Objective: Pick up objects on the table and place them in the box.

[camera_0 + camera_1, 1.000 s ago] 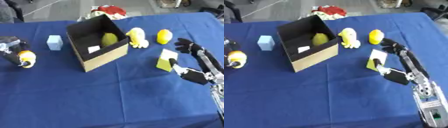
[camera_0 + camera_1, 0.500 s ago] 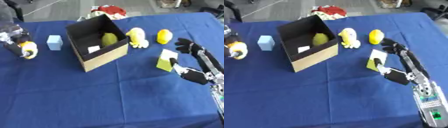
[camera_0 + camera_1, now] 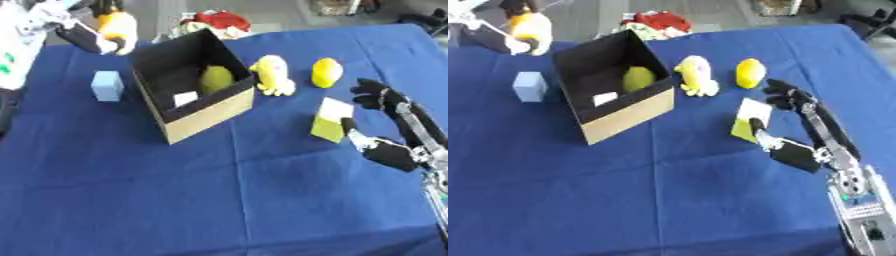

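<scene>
A box (image 3: 188,95) is seen open on the blue table (image 3: 219,200) — a yellow-green fruit (image 3: 215,79) lies inside. An orange-and-white toy (image 3: 116,26) is held aloft by the curled left hand (image 3: 96,37), up beyond the box's far-left corner. The right hand (image 3: 385,125) is spread open beside a yellow block (image 3: 331,120).

Left robot hand (image 3: 92,35) raised at the far left, fingers curled; right robot hand (image 3: 794,150) is held open

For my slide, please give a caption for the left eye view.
Left hand lifts an orange-and-white toy beside the open box.
</scene>
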Tool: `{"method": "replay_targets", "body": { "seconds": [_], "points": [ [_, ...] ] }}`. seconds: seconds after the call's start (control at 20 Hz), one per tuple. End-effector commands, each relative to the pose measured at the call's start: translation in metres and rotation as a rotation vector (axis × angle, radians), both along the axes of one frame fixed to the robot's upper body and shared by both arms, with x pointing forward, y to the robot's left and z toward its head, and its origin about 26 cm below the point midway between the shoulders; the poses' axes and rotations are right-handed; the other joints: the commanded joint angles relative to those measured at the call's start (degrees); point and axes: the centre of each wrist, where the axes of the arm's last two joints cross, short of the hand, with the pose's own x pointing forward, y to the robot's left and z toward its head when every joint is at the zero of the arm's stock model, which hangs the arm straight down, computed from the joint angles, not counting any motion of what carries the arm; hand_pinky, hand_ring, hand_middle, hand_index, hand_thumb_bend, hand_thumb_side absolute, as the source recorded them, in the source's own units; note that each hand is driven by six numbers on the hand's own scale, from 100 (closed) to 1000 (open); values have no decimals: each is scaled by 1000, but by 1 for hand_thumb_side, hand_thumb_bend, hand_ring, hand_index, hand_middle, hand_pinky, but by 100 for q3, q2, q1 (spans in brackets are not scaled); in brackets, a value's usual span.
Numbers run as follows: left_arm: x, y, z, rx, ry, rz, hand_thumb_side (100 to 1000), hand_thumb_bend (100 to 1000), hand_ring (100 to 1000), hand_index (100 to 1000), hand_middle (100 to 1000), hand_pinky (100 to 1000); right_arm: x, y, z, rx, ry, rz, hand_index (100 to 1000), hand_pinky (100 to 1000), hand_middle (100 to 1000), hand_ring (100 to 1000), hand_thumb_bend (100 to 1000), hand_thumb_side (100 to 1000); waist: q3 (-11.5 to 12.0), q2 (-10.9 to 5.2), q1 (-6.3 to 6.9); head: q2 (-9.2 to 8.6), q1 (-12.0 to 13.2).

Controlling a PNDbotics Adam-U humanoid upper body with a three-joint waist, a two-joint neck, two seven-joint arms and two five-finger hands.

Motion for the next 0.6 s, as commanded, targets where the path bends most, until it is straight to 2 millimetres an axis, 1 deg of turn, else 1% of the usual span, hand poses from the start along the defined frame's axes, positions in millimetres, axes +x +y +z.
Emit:
{"method": "replay_targets", "body": {
  "seconds": [0.05,0.1,0.15,0.25,0.3,0.35,0.45,0.6],
  "points": [
    [6,-21,-3,25,-26,-13,296,648,626,807,606,721,2,2,8,0,-28,18,943,835,819,811,279,283,-39,-65,-66,-18,81],
    [8,-25,-9,29,-24,-7,347,708,657,838,643,737,2,3,9,1,-29,19,943,835,819,811,279,283,-56,-49,-72,-32,86],
    [10,-26,-14,33,-24,-2,388,744,676,852,670,748,3,3,9,1,-29,19,943,835,819,811,279,283,-66,-38,-76,-40,85],
    [12,-24,-19,33,-26,3,497,846,726,876,738,772,2,2,9,2,-28,16,943,835,819,810,279,284,-69,-27,-77,-41,75],
    [12,-20,-20,21,-26,7,523,872,739,887,756,778,2,1,9,2,-27,13,943,835,819,810,278,284,-61,-24,-74,-38,64],
    [12,-16,-19,5,-24,12,545,892,746,892,770,783,2,1,9,2,-28,12,943,835,818,810,277,284,-51,-23,-70,-37,55],
    [11,-6,-13,-39,-18,20,563,898,748,893,778,780,2,1,9,3,-28,12,943,835,818,810,276,285,-27,-24,-66,-35,31],
    [6,12,6,-107,-44,43,536,870,746,885,779,779,2,1,8,2,-27,11,943,835,818,810,272,287,15,-31,-64,-37,11]
  ]
}}
